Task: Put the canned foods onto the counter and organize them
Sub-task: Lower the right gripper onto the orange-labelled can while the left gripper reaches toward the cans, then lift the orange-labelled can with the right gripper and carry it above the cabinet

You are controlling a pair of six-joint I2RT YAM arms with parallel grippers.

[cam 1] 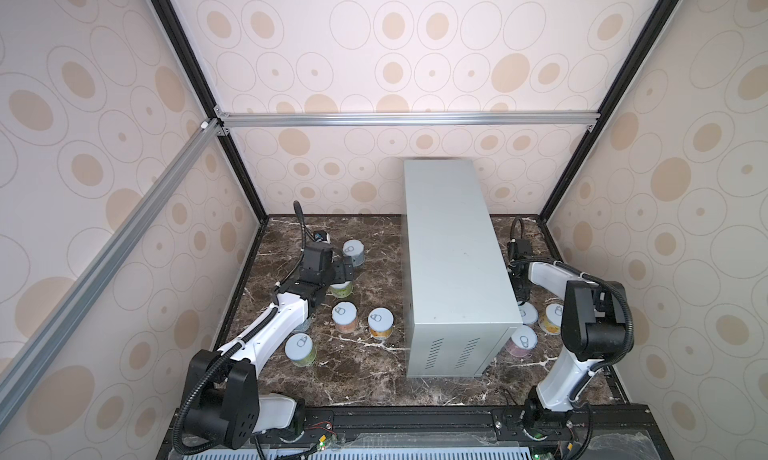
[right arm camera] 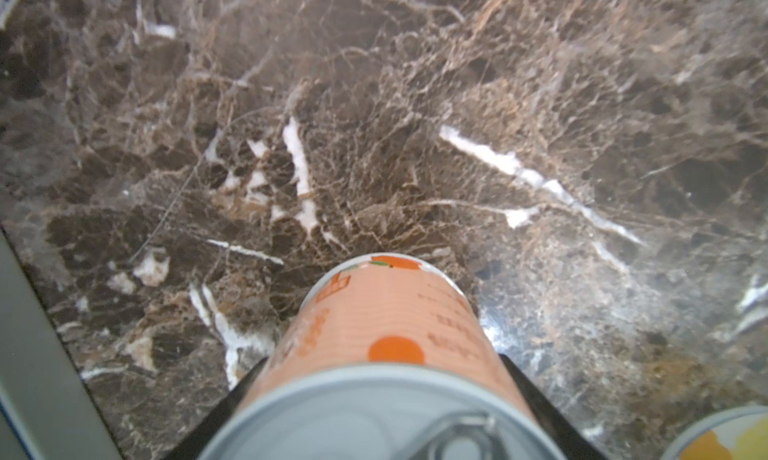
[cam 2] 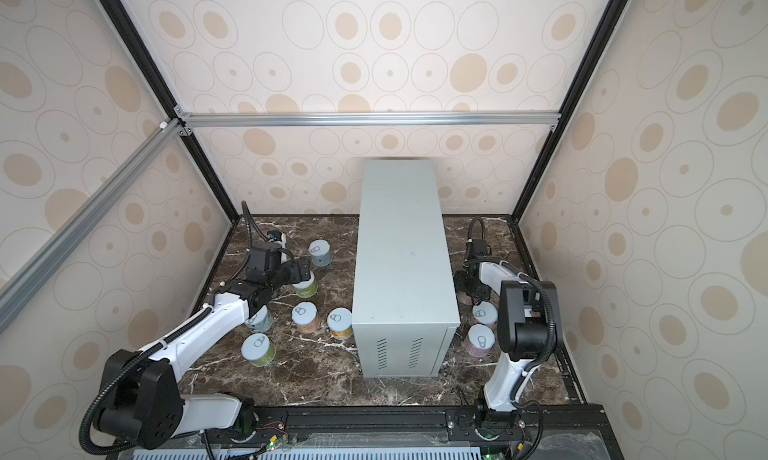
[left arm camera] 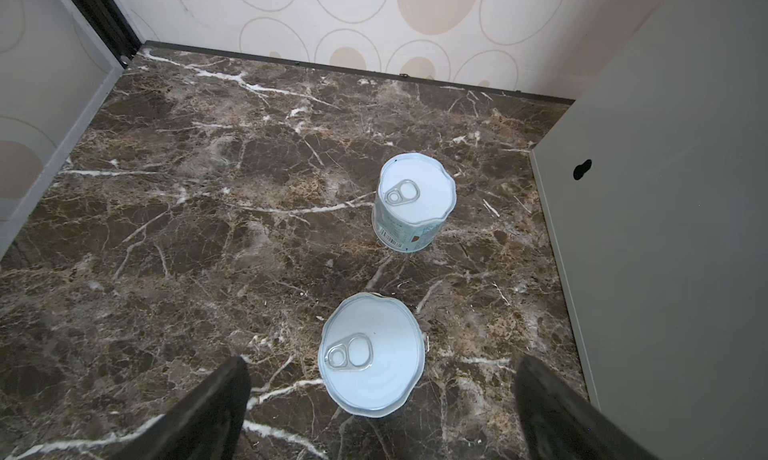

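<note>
Marble table (left arm camera: 208,187) holds lidded cans (cam 1: 344,317), contents unseen; left fingers (left arm camera: 208,416) spread wide, right fingers (right arm camera: 216,420) pinch the orange can (right arm camera: 386,320)

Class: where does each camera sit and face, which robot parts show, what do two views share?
Top views: high up front, looking down on counter, left arm, right arm.
Left wrist: faces pale-blue can past open left gripper.
Right wrist: faces marble; right gripper flanks orange can.
Shared: pale-blue can, top and left wrist.
</note>
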